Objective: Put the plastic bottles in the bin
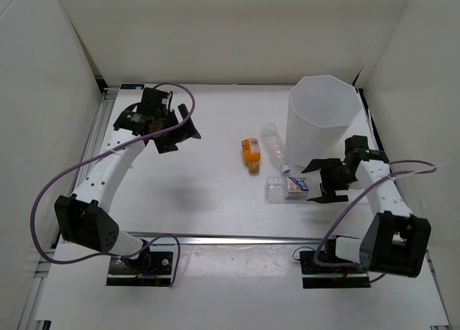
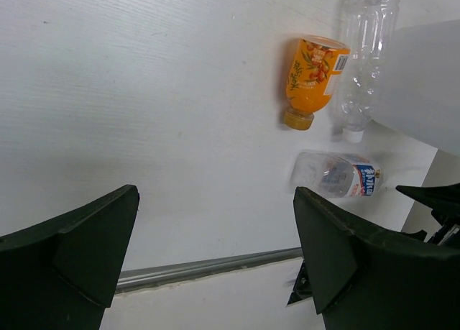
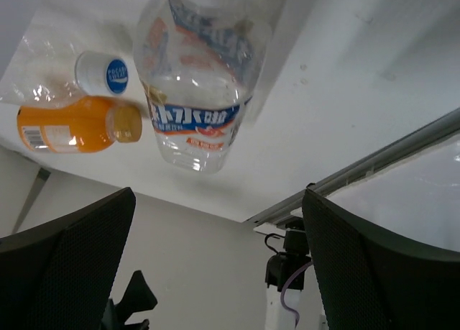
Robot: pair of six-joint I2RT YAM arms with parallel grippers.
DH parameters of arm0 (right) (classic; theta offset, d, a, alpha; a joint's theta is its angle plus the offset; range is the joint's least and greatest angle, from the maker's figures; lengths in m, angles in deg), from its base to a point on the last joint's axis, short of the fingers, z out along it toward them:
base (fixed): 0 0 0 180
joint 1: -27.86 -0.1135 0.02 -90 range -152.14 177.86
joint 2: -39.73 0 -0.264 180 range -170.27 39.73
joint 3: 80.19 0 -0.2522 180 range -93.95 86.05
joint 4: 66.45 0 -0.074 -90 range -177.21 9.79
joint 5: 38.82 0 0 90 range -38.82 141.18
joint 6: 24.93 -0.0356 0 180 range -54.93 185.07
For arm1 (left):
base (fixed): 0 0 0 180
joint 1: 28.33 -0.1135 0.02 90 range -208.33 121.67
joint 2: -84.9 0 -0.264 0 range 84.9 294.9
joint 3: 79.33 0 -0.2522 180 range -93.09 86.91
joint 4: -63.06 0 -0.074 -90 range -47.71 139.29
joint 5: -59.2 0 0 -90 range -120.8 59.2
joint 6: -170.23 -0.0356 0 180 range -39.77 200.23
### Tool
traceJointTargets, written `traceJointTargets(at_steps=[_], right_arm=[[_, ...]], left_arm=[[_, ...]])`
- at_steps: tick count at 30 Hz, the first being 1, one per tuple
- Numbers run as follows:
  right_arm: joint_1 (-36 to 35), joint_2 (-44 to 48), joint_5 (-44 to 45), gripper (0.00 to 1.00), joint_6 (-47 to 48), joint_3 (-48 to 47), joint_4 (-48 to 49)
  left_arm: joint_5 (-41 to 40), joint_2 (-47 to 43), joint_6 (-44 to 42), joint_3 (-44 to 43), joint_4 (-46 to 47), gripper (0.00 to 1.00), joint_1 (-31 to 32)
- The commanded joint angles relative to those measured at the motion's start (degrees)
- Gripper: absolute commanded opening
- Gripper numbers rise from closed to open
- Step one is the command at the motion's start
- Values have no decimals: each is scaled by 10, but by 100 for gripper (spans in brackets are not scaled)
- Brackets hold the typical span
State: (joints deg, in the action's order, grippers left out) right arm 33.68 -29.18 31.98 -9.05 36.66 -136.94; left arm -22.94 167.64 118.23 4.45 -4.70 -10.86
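Three plastic bottles lie on the white table left of the bin (image 1: 323, 118), a tall white faceted tub. The orange bottle (image 1: 250, 154) (image 2: 310, 78) lies beside a clear bottle with a white cap (image 1: 274, 146) (image 2: 361, 53). A clear bottle with a blue-white label (image 1: 285, 188) (image 3: 198, 78) lies nearer the front. My right gripper (image 1: 317, 181) (image 3: 219, 229) stands open just right of the labelled bottle, holding nothing. My left gripper (image 1: 180, 133) (image 2: 215, 229) is open and empty at the back left, well away from the bottles.
White walls enclose the table on three sides. A metal rail (image 1: 237, 238) (image 2: 208, 267) runs along the front edge between the arm bases. The bin's wall (image 2: 424, 78) stands right behind the clear bottle, and the right arm's wrist sits close beside the bin.
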Motion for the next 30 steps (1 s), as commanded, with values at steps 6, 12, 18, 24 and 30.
traceJointTargets(at_steps=[6,12,18,24,30], right_arm=[[-34,-119,41,100,46,-32,35],[-49,-156,51,100,40,-26,71],[-56,-183,57,95,40,-6,104],[-56,-190,62,57,58,24,109],[-56,-118,46,28,104,22,37]], left_arm=[[-20,-44,-9,5,3,100,-24],[-25,-44,-14,11,-8,100,-24],[-30,-44,-20,16,-13,100,-24],[-36,-50,-25,16,-18,100,-24],[-46,-61,-25,22,-24,100,-24]])
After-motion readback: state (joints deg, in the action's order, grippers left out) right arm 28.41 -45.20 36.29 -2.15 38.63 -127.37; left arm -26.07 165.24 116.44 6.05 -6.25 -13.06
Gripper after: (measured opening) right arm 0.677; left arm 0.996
